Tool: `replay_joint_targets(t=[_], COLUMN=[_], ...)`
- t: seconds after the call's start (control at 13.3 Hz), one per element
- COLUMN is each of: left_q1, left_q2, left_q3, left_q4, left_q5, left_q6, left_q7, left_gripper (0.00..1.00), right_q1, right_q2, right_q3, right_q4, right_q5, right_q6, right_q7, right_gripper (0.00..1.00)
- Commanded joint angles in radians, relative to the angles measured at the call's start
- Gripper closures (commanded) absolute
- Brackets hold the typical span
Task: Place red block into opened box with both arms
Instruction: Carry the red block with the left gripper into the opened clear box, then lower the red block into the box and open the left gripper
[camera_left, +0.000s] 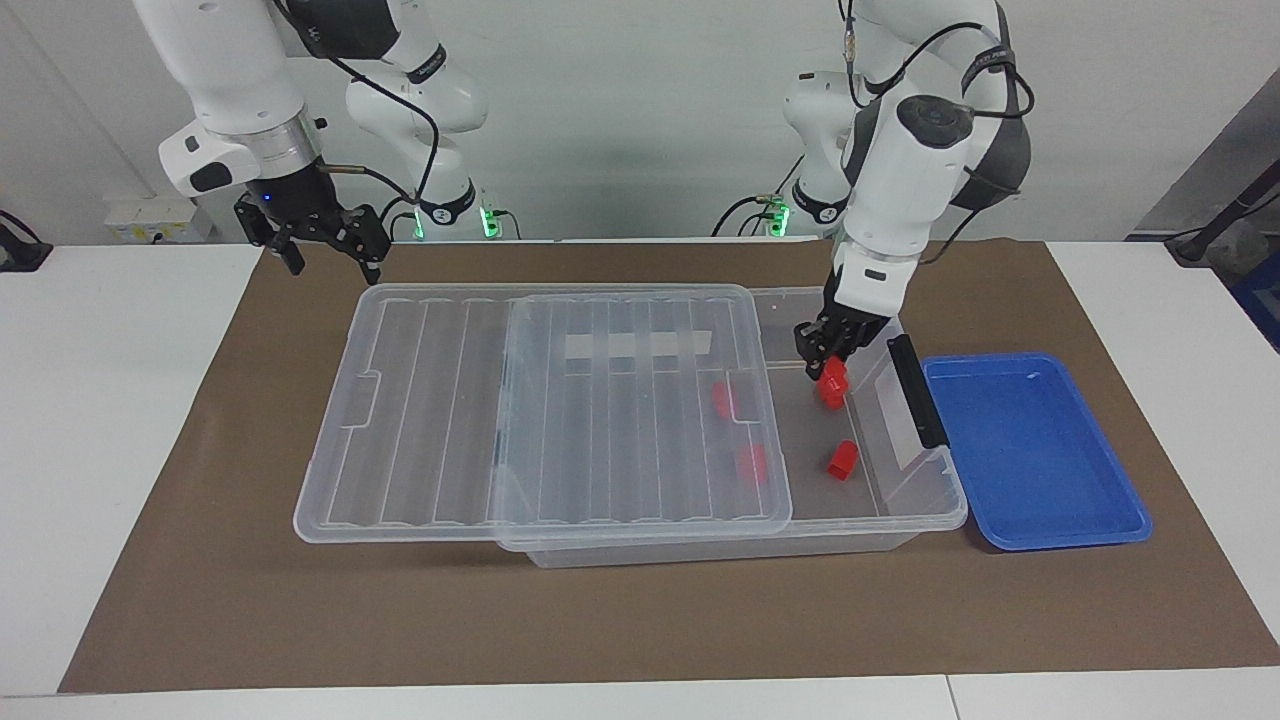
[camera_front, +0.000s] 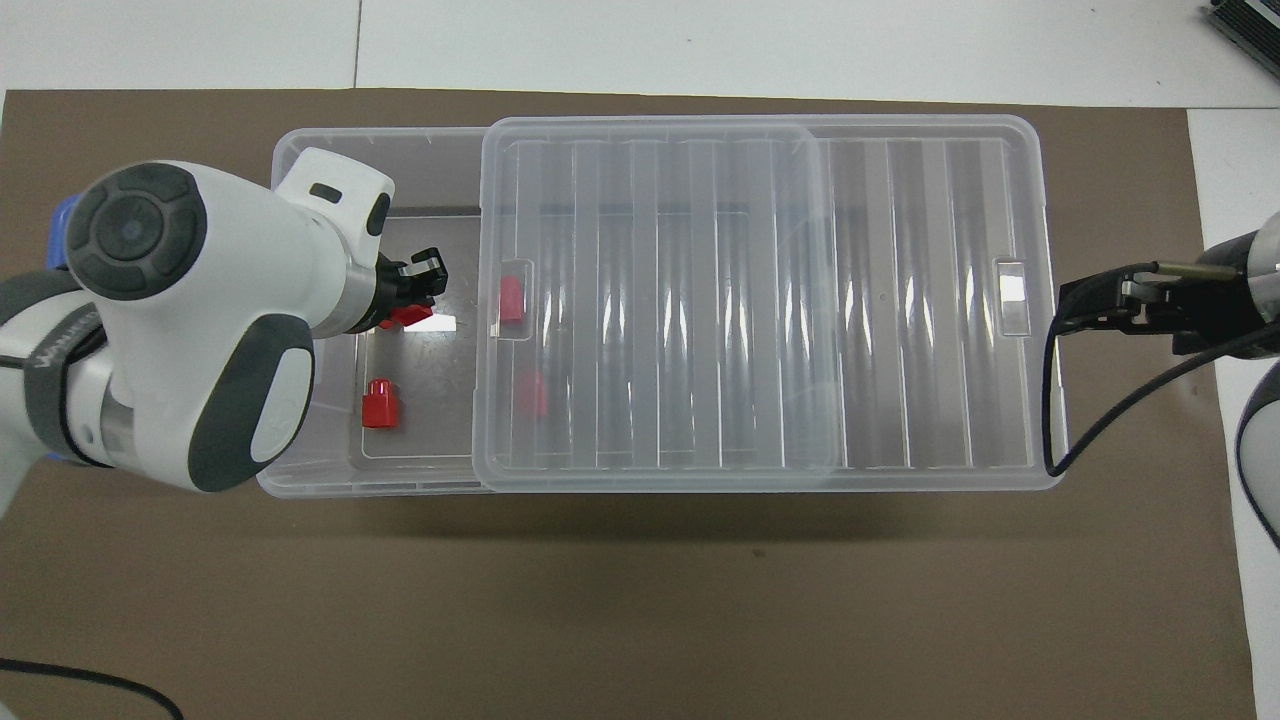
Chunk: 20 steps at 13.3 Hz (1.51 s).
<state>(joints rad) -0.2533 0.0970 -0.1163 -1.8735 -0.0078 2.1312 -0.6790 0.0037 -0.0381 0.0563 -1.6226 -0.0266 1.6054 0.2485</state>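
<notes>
Your left gripper (camera_left: 826, 360) pinches a small red plastic block (camera_left: 831, 374) over the clear plastic box (camera_left: 860, 520); your right gripper (camera_left: 325, 250), spread, waits beside the box.

Bright, even light; lid (camera_front: 760, 300) glare.

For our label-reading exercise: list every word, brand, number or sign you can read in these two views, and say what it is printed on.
No text can be read.
White tape strip on the box lid: blank.
Dark band on the left arm: lettering too blurred to read.
Blue tray: no marking shows.
</notes>
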Motion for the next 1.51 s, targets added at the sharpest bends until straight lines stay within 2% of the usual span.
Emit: replay_joint_targets(t=[0.0, 0.23, 0.53, 0.83, 1.43], left_q1=[-0.008, -0.009, -0.027, -0.030, -0.030], left_q2=[-0.026, -0.031, 0.075, 0.139, 0.158], left_q3=[0.017, 0.017, 0.017, 0.017, 0.017], left_q4=[-0.122, -0.219, -0.242, -0.242, -0.271], left_q5=[0.045, 0.045, 0.045, 0.045, 0.045], left_q6=[0.099, 0.194, 0.343, 0.398, 0.459], left_q7=[0.076, 0.119, 0.108, 0.107, 0.107], left_gripper=[1.00, 1.00, 1.00, 1.00, 1.00], right_q1=[-0.011, -0.011, -0.011, -0.011, -0.011], right_q2=[-0.003, -0.003, -0.003, -0.003, -0.003], right_q3=[0.004, 0.004, 0.004, 0.004, 0.002], right_q4=[-0.003, -0.003, -0.003, -0.003, -0.003], right_q5=[0.013, 0.014, 0.013, 0.014, 0.013], right_q6=[-0.012, -0.012, -0.012, -0.012, -0.010], right_q7=[-0.009, -0.009, -0.009, -0.009, -0.009], right_gripper=[0.00, 0.00, 0.00, 0.00, 0.00])
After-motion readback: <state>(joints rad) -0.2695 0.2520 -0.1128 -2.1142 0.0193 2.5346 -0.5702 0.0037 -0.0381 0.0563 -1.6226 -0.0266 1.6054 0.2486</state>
